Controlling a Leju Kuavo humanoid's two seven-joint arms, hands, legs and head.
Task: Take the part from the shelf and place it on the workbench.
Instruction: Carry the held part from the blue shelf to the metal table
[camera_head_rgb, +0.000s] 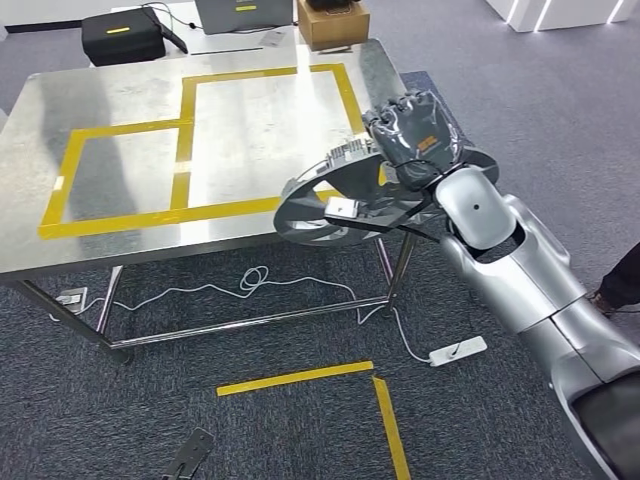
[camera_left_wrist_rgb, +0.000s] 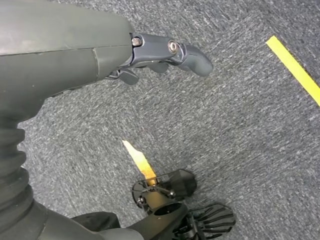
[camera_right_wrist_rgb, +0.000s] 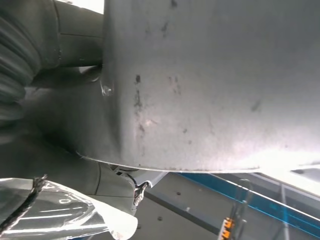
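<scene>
The grey, ring-shaped metal part with spokes and a ribbed block on its rim (camera_head_rgb: 343, 200) hangs at the workbench's front right corner, about four o'clock of the tabletop, half over the steel and half over the carpet. The right hand (camera_head_rgb: 411, 135), dark-fingered and wrapped in clear film, holds it by the rim at the part's two o'clock side, fingers curled over the edge. In the right wrist view a scuffed grey metal surface (camera_right_wrist_rgb: 211, 85) lies close against the camera, with crinkled film beside it.

The stainless steel workbench (camera_head_rgb: 113, 230) carries yellow tape rectangles (camera_head_rgb: 185, 130); the part overlaps the larger rectangle's front right corner. Beyond the bench, at twelve o'clock, sit a black case (camera_head_rgb: 121, 35) and a brown cardboard box (camera_head_rgb: 332, 20). Under the bench a white cable and power strip (camera_head_rgb: 456, 351) lie on grey carpet, near yellow floor tape (camera_head_rgb: 302, 377).

The left hand (camera_left_wrist_rgb: 166, 52) hangs over the carpet, fingers loosely extended, holding nothing.
</scene>
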